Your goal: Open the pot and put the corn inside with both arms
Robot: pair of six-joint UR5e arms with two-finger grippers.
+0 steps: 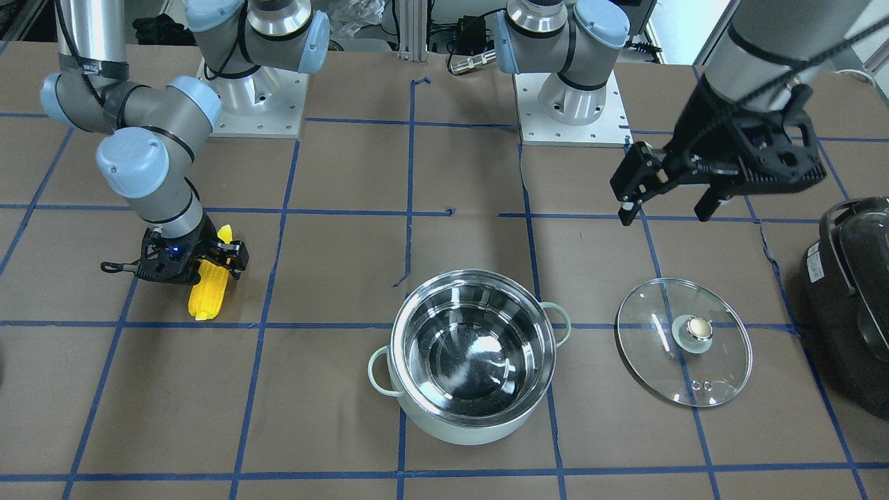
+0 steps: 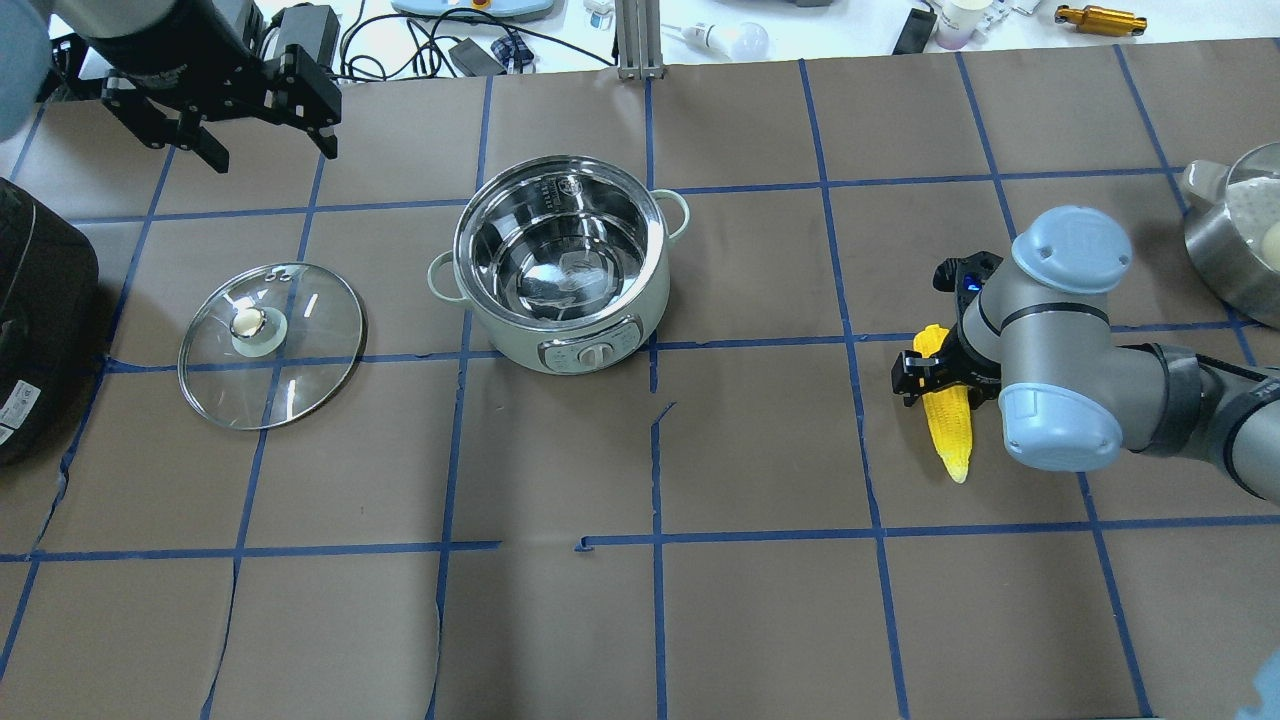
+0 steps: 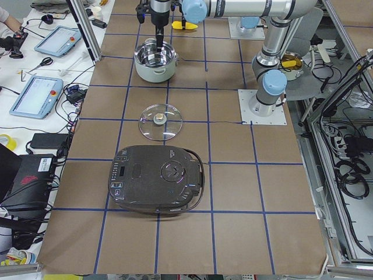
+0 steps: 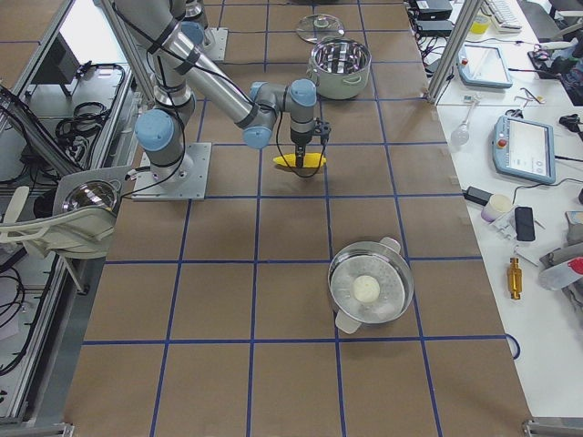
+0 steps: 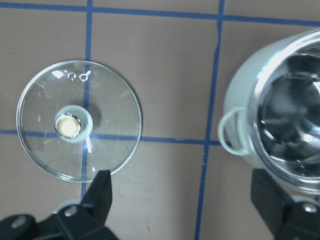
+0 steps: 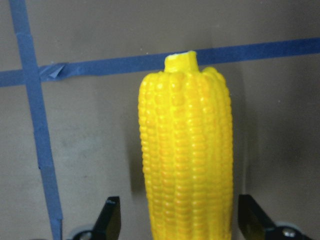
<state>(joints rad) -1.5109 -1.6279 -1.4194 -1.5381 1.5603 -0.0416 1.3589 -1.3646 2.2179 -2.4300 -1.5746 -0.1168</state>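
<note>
The mint-green pot (image 1: 417,410) stands open in the middle of the table, its steel inside empty; it also shows in the overhead view (image 2: 560,340). Its glass lid (image 1: 684,340) lies flat on the table beside it, on the robot's left (image 2: 270,345). The yellow corn (image 1: 210,288) lies on the table on the robot's right (image 2: 950,420). My right gripper (image 6: 180,222) is down at the table with open fingers on either side of the corn (image 6: 187,160). My left gripper (image 1: 667,215) is open and empty, raised beyond the lid (image 2: 272,155).
A large black appliance (image 2: 40,320) sits at the table's left end, close to the lid. A steel pot with a white ball inside (image 2: 1240,230) stands at the right end. Blue tape lines cross the brown table cover.
</note>
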